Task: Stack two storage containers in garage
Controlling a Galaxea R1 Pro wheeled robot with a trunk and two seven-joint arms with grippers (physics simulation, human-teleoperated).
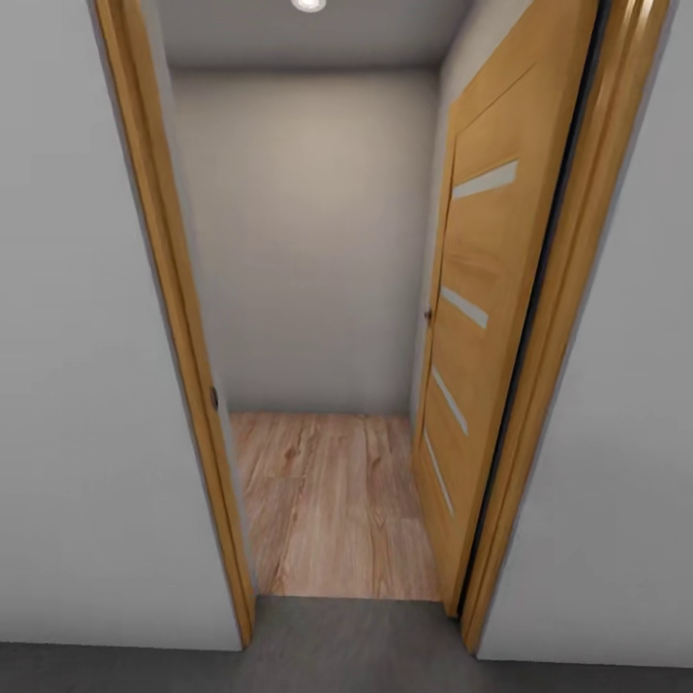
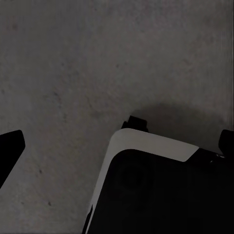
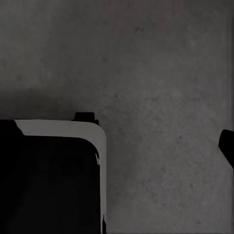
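ahead, open wooden door (image 1: 472,318) onto wood-plank floor (image 1: 332,500); concrete floor (image 2: 97,73) below; pincer states impossible to tell

No readable text, labels or numbers anywhere.

The door (image 1: 481,346) is warm honey-toned wood with a smooth, faintly satin finish, set with four pale frosted-looking glass slits (image 1: 486,180). Its frame (image 1: 173,318) is the same wood. Beyond lies light wood-plank flooring (image 1: 332,500), grained and matt. The walls (image 1: 77,337) are plain matt grey-white. Underfoot, the floor (image 2: 97,63) is dark grey concrete, rough and speckled. The robot's base (image 2: 151,146) looks smooth plastic, black with a white rim
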